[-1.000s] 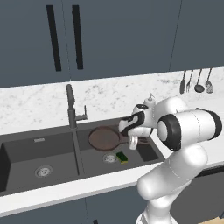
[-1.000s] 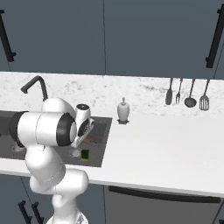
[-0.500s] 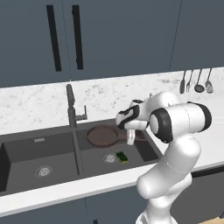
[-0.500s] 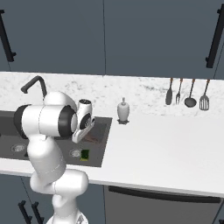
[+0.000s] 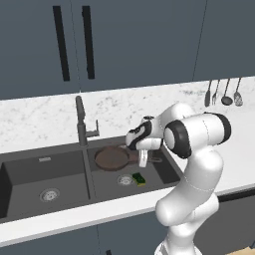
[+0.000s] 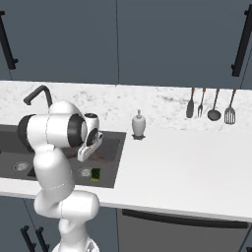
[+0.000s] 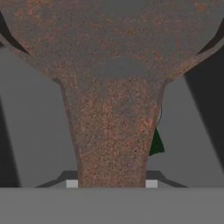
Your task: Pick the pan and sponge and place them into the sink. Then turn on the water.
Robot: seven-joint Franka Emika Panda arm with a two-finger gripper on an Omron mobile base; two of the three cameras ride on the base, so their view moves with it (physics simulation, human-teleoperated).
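The reddish-brown pan (image 5: 112, 158) lies low in the back of the sink's (image 5: 30, 172) right basin. Its handle points right into my gripper (image 5: 143, 159), which is shut on that handle. In the hand view the rusty handle (image 7: 116, 131) runs up between my fingertips (image 7: 72, 183) and widens into the pan's bowl. The green and yellow sponge (image 5: 139, 178) rests on the floor of the same basin, by the drain and just in front of the pan; a corner of the sponge (image 7: 155, 143) peeks out beside the handle. No water runs from the faucet (image 5: 81, 122).
The left basin (image 5: 47, 191) holds only its drain. A white soap dispenser (image 6: 138, 124) stands on the marble counter right of the sink. Several utensils (image 6: 211, 103) hang on the back wall at the far right. Dark cabinets hang above.
The arm's elbow has swung up and to the left. The hand has stayed shut on the pan handle, and the pan has shifted slightly left within the right basin.
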